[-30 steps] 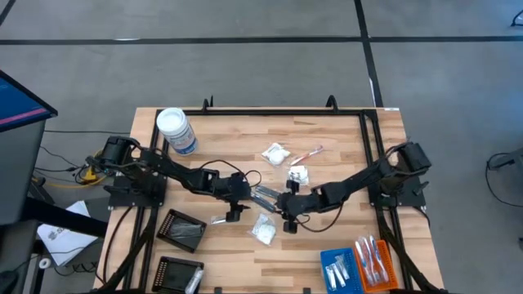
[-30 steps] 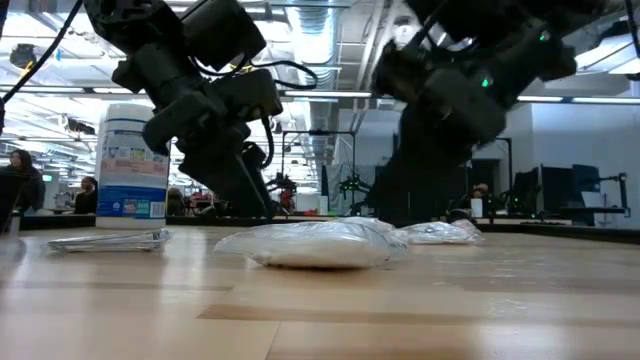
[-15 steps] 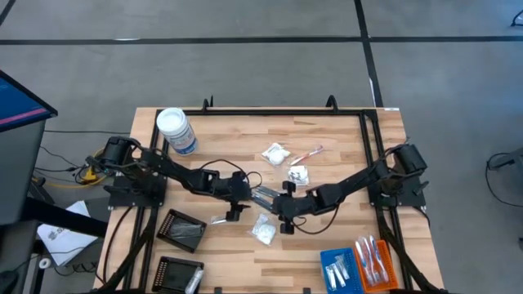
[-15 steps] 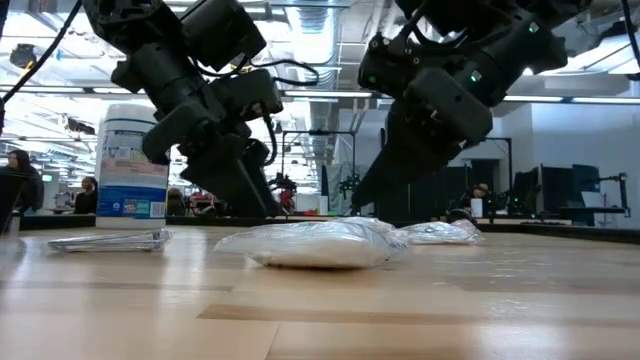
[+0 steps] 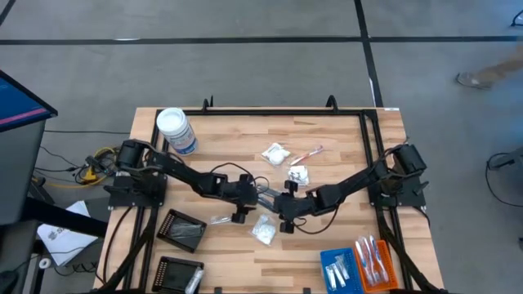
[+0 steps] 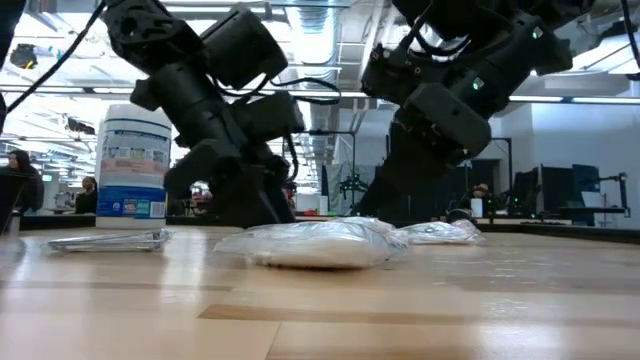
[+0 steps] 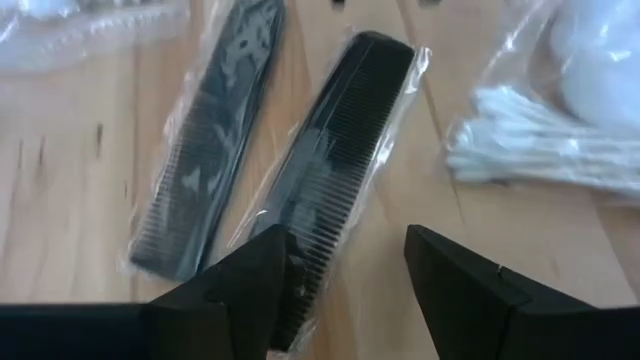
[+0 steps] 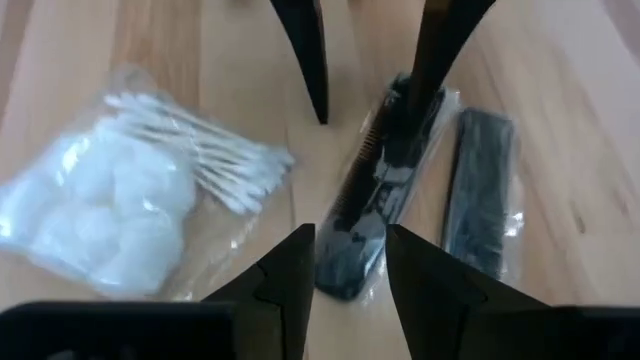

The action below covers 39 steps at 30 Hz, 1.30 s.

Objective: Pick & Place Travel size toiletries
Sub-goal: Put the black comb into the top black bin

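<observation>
Orange tray [image 5: 386, 276] at the front right corner holds red-pink toothbrushes [image 5: 369, 255]; the blue tray [image 5: 327, 263] beside it holds blue ones. At mid-surface both arms have edged inward onto one wrapped black comb [image 7: 340, 170]. The left gripper [image 7: 345, 240] straddles one end with its fingers spread, and the right gripper [image 8: 350, 235] stands parted over the other. Neither grips it, so a pick looks imminent. A second comb [image 7: 205, 150] lies just beside the first.

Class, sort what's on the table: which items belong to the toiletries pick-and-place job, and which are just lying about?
Job: wrapped combs, cotton-swab packet, white sachet, pink toothbrush, probably the orange tray and blue tray.
Lying about: white-lidded jar, yellow cable beside the table.
</observation>
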Available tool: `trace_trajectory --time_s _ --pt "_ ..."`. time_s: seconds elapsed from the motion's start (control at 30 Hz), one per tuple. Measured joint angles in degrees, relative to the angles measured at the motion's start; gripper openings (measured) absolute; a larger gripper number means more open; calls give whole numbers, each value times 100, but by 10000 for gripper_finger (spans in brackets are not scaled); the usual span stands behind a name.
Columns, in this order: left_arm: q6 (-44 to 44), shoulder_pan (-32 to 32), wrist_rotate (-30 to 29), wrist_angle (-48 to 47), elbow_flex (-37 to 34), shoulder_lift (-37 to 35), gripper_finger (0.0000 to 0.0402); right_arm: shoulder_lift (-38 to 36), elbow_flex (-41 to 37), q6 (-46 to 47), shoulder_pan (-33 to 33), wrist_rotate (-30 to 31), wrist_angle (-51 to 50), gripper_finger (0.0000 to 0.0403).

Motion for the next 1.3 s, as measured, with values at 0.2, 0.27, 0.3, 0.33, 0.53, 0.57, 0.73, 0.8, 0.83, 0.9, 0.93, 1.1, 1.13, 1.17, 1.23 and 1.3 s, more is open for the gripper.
trace_trajectory --time_s 0.2,0.27,0.3,0.33,0.53,0.57,0.73,0.8,0.83,0.9,0.93,1.1,1.13,1.17,1.23,1.3 --pt "102 -35 -106 -23 154 83 204 307 -2 178 -107 -9 -207 118" --pt "75 -35 -106 -28 154 83 204 319 7 314 -130 -7 -285 118" --pt "76 -35 -106 -27 154 83 204 330 10 389 -149 -7 -318 118" --pt "84 -35 -106 -27 154 83 204 350 13 444 -166 -1 -318 118" --pt "176 -39 -241 -25 154 83 204 434 28 497 -226 -56 -358 118" --pt "211 -39 -249 -23 154 82 204 464 27 542 -257 -135 -388 118" --pt "232 -39 -285 -21 154 81 204 591 55 574 -394 -407 -410 118" --pt "220 -39 -289 -19 154 81 204 604 55 462 -394 -404 -400 118" --pt "156 -39 -287 -21 154 81 204 613 55 415 -392 -398 -379 118" --pt "71 -37 -261 -23 154 81 204 615 50 341 -357 -383 -372 118" --pt "66 -37 -260 -25 154 81 204 609 49 304 -334 -367 -370 118" --pt "59 -37 -266 -22 154 81 204 608 35 177 -278 -348 -326 118" --pt "59 -37 -279 -21 154 81 205 608 31 173 -278 -351 -310 118" --pt "47 -37 -285 -21 154 81 204 608 30 171 -278 -352 -306 118" --pt "-131 -15 -298 -23 154 81 204 608 59 170 -278 -363 -340 118" --pt "-426 53 -321 -26 154 81 204 610 111 162 -261 -389 -406 118"
